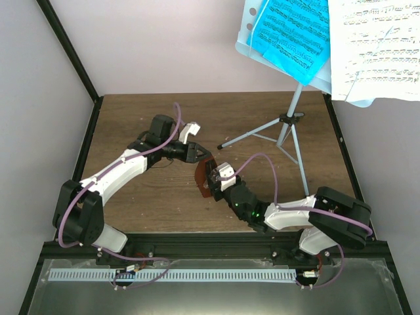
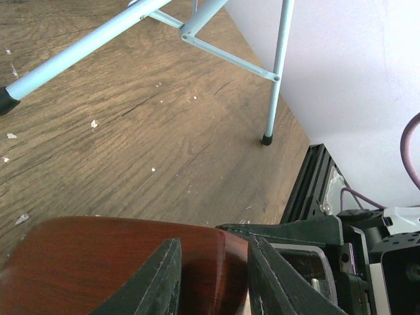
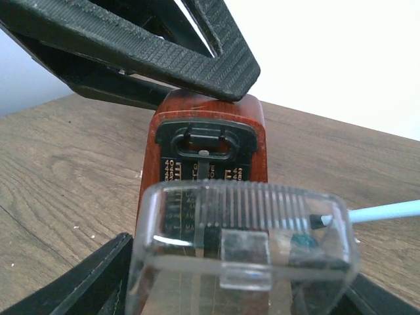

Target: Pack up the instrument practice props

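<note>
metronome (image 1: 201, 182) mid-table, between both fingers (image 1: 196, 154)

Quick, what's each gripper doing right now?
Left gripper: at the metronome top, grip cannot be told.
Right gripper: closed on the metronome's clear cover.

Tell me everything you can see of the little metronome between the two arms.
The metronome is a small pyramid with a glossy red-brown, wood-look body, a black front panel printed with a white tempo scale, and a clear ribbed plastic cover at its lower front. It sits over the wooden table between both arms. The fingers of the right gripper appear to hold it at the cover, and those of the left gripper meet its top.
</note>
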